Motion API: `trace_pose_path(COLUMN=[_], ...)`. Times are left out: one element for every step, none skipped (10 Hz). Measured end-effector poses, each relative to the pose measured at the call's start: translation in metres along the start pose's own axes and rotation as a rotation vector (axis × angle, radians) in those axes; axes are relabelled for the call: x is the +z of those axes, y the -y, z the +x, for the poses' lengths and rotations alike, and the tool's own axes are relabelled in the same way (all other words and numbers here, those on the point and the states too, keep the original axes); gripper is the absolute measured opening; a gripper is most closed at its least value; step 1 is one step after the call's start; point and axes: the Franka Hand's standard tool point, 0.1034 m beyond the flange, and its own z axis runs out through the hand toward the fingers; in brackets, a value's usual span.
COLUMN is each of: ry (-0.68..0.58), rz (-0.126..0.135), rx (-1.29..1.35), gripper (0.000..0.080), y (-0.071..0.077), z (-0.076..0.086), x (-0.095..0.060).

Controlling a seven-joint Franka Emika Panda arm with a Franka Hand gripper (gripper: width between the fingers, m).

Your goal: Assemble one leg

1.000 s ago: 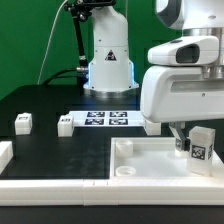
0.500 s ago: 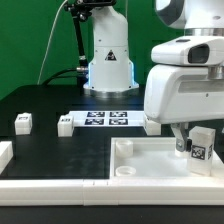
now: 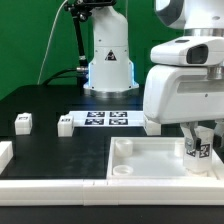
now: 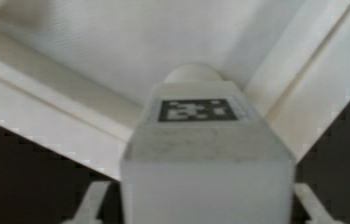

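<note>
Green backdrop behind, black worktop [image 3: 50, 100] in front. Landmark for all places: the white square tray-like part [image 3: 150, 160].

Largest item is the white arm, its base [image 3: 108, 60] standing behind the tray, well apart from it, with a blue-lit ring low on the column. The bulky wrist housing [image 3: 185, 90] hangs over the tray on the exterior view's right.

The tray lies at the near edge of the worktop, with raised walls and a round socket [image 3: 123, 171] in its near corner toward the exterior view's left.

The marker board [image 3: 105, 120] lies flat behind the tray, near its far wall.

The pincer [image 3: 199, 148] is low over the tray's right side in the exterior view, fingers closed narrowly on the leg [image 3: 200, 147], which stands upright with a tag facing the camera. Whether the leg's base touches the tray floor, cannot tell. The wrist view shows the leg [image 4: 200, 140] between both fingers [image 4: 97, 200], tag up, tray walls beyond.

Two more small tagged blocks lie beyond the tray toward the exterior view's left: one [image 3: 66, 124] just beside the marker board, another [image 3: 23, 122] farther out.
</note>
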Motion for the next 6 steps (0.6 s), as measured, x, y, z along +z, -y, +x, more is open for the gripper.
trace_pose_path(ry=[0.000,0.000,0.000,0.000,0.001,0.001], rz=[0.001,0.004,0.005,0.002,-0.001,-0.004], rx=[0.010,0.109,0.209,0.279,0.427,0.539], gripper=[0.0288,0.0288,0.0288,0.0288,0.0288,0.0288], y=[0.0000,0.0006,0.0004,-0.0027,-0.0042,-0.0055], z=[0.0000,0.0000,-0.0001,-0.0005,-0.0009,-0.0011], x=[0.0000,0.0001,0.0003,0.0005,0.0010,0.0014])
